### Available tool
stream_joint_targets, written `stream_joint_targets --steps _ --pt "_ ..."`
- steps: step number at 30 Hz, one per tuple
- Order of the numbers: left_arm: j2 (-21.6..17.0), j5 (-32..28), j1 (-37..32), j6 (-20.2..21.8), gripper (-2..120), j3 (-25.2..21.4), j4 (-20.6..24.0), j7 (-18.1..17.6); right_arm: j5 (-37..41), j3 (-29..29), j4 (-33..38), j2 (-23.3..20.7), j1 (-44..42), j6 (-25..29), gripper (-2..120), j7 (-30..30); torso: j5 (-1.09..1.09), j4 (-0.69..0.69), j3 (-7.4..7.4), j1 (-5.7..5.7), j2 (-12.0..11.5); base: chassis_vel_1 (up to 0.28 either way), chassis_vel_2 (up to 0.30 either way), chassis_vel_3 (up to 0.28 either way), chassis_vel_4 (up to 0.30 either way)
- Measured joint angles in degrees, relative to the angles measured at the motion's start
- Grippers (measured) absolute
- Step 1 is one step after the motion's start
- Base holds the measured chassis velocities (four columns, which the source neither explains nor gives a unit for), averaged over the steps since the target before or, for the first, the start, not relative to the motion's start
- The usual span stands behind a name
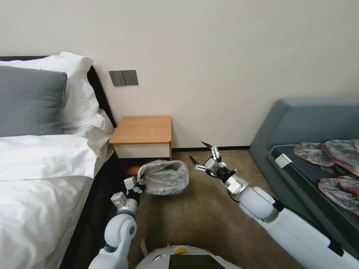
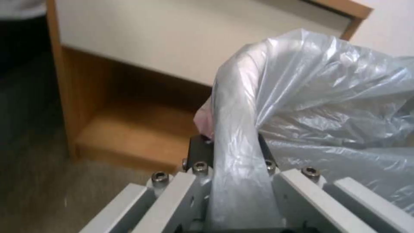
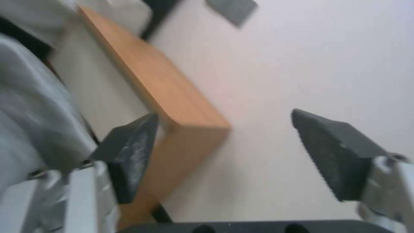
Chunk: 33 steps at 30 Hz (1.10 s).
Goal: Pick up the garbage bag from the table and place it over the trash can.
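The garbage bag (image 1: 164, 175) is a crinkly translucent grey bag draped over the trash can (image 1: 178, 189), which stands on the carpet in front of the table (image 1: 142, 130). My left gripper (image 1: 138, 185) is at the bin's left rim. In the left wrist view, this gripper (image 2: 233, 152) is shut on the bag (image 2: 319, 97) where it folds over the rim, and a bit of pink edge shows there. My right gripper (image 1: 198, 151) hovers open to the right of the bin, apart from it. In the right wrist view, its fingers (image 3: 129, 152) stand wide apart with nothing between them.
A bed (image 1: 41, 175) with white sheets and pillows fills the left side, close to my left arm. On the right, a grey-blue sofa (image 1: 299, 119) holds several flattened grey-pink bags (image 1: 333, 168). Open carpet (image 1: 198, 224) lies in front of the bin.
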<state>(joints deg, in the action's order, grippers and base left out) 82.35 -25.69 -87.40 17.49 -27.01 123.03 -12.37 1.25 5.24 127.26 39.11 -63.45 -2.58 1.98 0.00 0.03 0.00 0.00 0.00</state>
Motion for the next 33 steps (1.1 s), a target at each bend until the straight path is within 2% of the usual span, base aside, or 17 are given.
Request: stream_joint_targets --steps 1,2,5,7,9,10,12,13,14,15,17,20,21,23,25,28,33 --pt "0.0 0.0 0.0 0.0 3 0.0 0.0 0.0 0.0 0.0 0.0 0.0 0.0 0.0 76 0.0 0.0 0.0 0.0 0.0 0.0 0.0 0.0 0.0 0.0" --pt "-0.5 2.6 0.3 -0.3 3 0.4 -0.2 1.0 2.3 -1.2 1.9 -1.2 0.9 -1.6 70 -1.0 0.0 -0.05 0.0 0.0 0.0 0.0 0.0 0.0 0.0" --pt "-1.5 8.9 1.2 -2.1 3 1.3 -1.9 3.5 7.3 -2.5 5.5 -4.1 2.8 -6.0 58 -4.0 0.0 -0.01 0.0 0.0 0.0 0.0 0.0 0.0 0.0" --pt "-1.8 10.0 1.6 -2.3 3 1.6 -2.4 4.0 8.6 -2.6 6.2 -4.9 2.9 -7.0 56 -4.4 0.01 0.0 0.0 0.0 0.0 0.0 0.0 0.0 0.0" --pt "-2.3 12.0 2.5 -2.9 3 3.1 -3.5 5.2 13.9 -3.8 8.0 -7.5 4.7 -11.5 44 -5.5 -0.03 -0.09 0.0 0.0 0.0 0.0 0.0 0.0 0.0" --pt "-2.3 12.0 2.5 -2.9 3 3.1 -3.5 5.2 13.9 -3.8 8.0 -7.5 4.7 -11.5 44 -5.5 -0.03 -0.09 0.0 0.0 0.0 0.0 0.0 0.0 0.0" --pt "-1.8 14.1 2.4 -3.9 3 3.8 -4.1 6.0 18.0 -9.1 7.4 -8.6 9.8 -14.8 34 -5.9 0.02 -0.06 0.0 0.0 0.0 0.0 0.0 0.0 0.0" --pt "-1.8 14.1 2.4 -3.9 3 3.8 -4.1 6.0 18.0 -9.1 7.4 -8.6 9.8 -14.8 34 -5.9 0.02 -0.06 0.0 0.0 0.0 0.0 0.0 0.0 0.0" --pt "-1.6 15.8 2.3 -4.6 3 4.1 -4.6 6.5 20.3 -13.5 6.3 -8.3 14.3 -17.0 26 -5.9 -0.01 -0.01 0.0 0.0 0.0 0.0 0.0 0.0 0.0" --pt "-1.6 16.6 2.4 -5.0 3 4.2 -4.8 6.8 21.6 -16.5 5.3 -7.8 17.4 -18.2 23 -5.7 0.0 -0.01 0.0 0.0 0.0 0.0 0.0 0.0 0.0" --pt "-1.6 17.0 2.5 -5.1 3 4.3 -5.0 6.9 22.0 -17.5 4.9 -7.5 18.5 -18.6 19 -5.6 0.01 0.01 0.0 0.0 0.0 0.0 0.0 0.0 0.0" --pt "-1.2 18.5 2.9 -5.7 2 4.8 -5.6 7.2 23.9 -25.9 0.7 -4.4 26.3 -22.8 3 -5.4 0.01 -0.04 0.0 0.0 0.0 0.0 0.0 0.0 0.0" --pt "-1.2 18.5 2.9 -5.7 2 4.8 -5.6 7.2 23.9 -25.9 0.7 -4.4 26.3 -22.8 3 -5.4 0.01 -0.04 0.0 0.0 0.0 0.0 0.0 0.0 0.0" --pt "-0.8 20.3 3.0 -6.2 2 4.9 -6.0 7.2 24.9 -32.0 -2.9 -2.3 30.5 -25.2 0 -5.5 0.0 -0.02 0.0 0.0 0.0 0.0 0.0 0.0 0.0" --pt "-0.8 20.6 3.0 -6.4 2 4.8 -6.0 7.2 25.1 -33.7 -4.0 -1.7 31.8 -25.7 0 -5.6 0.01 -0.03 0.0 0.0 0.0 0.0 0.0 0.0 0.0" --pt "-0.7 22.3 2.8 -6.9 2 4.4 -6.0 7.3 25.3 -39.9 -8.5 0.8 37.1 -27.7 0 -6.7 0.0 -0.04 0.0 0.0 0.0 0.0 0.0 0.0 0.0" --pt "-0.6 24.5 2.6 -7.9 2 4.2 -5.9 7.7 25.2 -46.6 -13.9 4.0 44.2 -28.6 0 -7.3 0.0 -0.03 0.0 0.0 0.0 0.0 0.0 0.0 0.0"
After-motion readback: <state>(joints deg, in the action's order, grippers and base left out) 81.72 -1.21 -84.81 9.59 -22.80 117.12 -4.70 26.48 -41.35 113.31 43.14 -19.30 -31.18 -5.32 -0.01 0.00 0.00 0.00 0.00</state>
